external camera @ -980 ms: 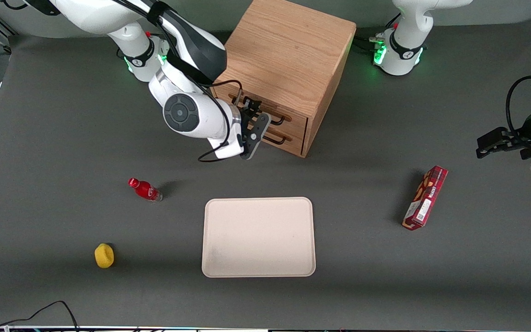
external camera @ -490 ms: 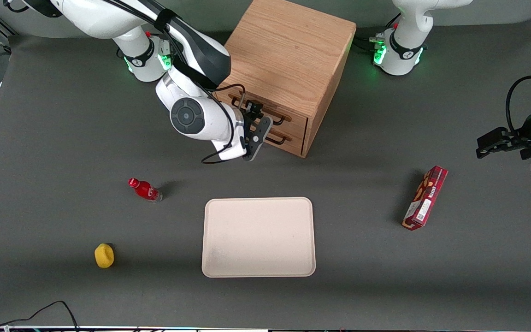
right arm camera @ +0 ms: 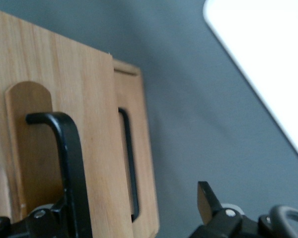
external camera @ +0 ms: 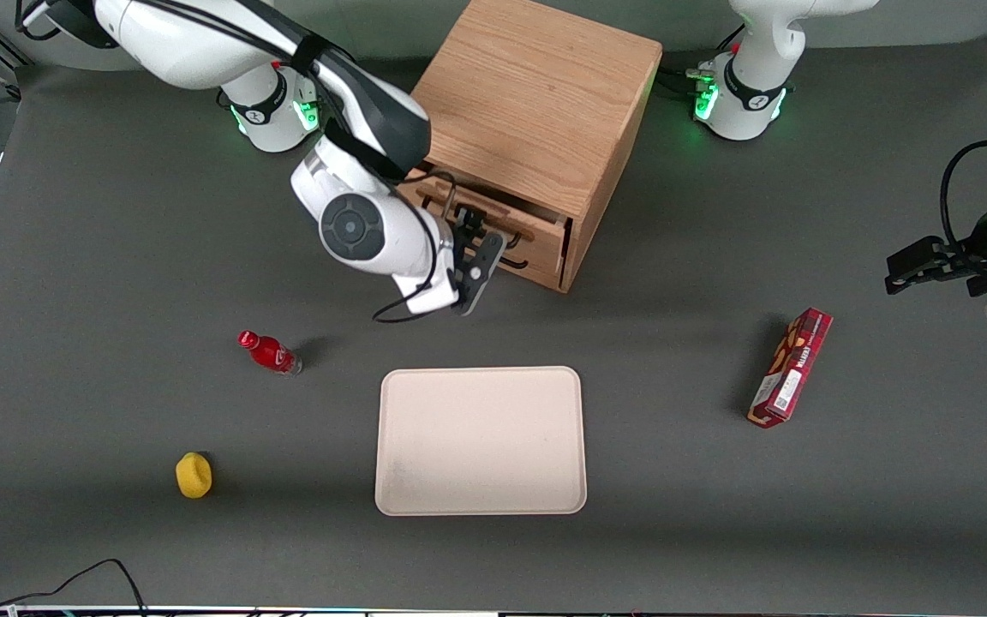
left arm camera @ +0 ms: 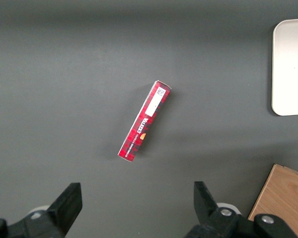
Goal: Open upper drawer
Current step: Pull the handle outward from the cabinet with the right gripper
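— Looking at the cabinet, where is the gripper?

— Right in front of the cabinet, up against the upper drawer, at its black handle.

— Is it pinching that handle?

— No. In the right wrist view the fingers are spread wide. The bar runs between them, close against one finger and well apart from the other, so it looks hooked and not clamped.

— And the upper drawer itself?

— It stands partly out of the cabinet. A dark gap shows between its front and the cabinet top, and its front sits nearer the front camera than the lower drawer. The wrist view agrees: the upper front overlaps the lower one.

— The lower drawer?

— Flush in the cabinet, with its own black handle untouched.

— What else lies around the cabinet?

— A pale tray lies nearer the front camera than the cabinet, bare on top. A small red bottle stands nearer the camera too, toward the working arm's end of the table. A yellow thing lies nearer the camera again than the bottle. A long red box rests toward the parked arm's end, well apart from the cabinet.
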{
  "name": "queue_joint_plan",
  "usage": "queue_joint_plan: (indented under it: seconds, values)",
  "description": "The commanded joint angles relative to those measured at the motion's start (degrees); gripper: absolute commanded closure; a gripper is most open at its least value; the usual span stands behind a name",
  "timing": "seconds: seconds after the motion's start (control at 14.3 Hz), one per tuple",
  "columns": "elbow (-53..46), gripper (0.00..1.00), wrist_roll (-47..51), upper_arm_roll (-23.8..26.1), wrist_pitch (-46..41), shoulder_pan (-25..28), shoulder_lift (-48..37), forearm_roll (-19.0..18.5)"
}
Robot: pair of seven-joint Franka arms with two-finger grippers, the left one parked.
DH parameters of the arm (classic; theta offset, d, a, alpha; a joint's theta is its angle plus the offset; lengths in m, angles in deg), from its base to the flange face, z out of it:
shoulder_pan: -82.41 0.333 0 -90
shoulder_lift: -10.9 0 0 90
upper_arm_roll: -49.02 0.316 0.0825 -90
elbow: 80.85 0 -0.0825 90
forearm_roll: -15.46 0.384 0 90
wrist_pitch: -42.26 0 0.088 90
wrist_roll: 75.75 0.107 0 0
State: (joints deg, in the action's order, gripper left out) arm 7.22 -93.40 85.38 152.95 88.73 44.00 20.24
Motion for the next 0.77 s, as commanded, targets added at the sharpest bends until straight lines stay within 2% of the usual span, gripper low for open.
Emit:
queue_joint_plan:
  seconds: [0.0, 0.49, 0.7]
  values:
    - [-5.80, 0.00, -0.72, -1.11, -1.08, -0.08, 3.82, -1.27]
    - [-15.46, 0.00, -4.31, -3.75, -8.46, -0.08, 8.12, -1.17]
    - [-18.02, 0.00, -7.30, -5.95, -8.73, -0.08, 8.92, -1.09]
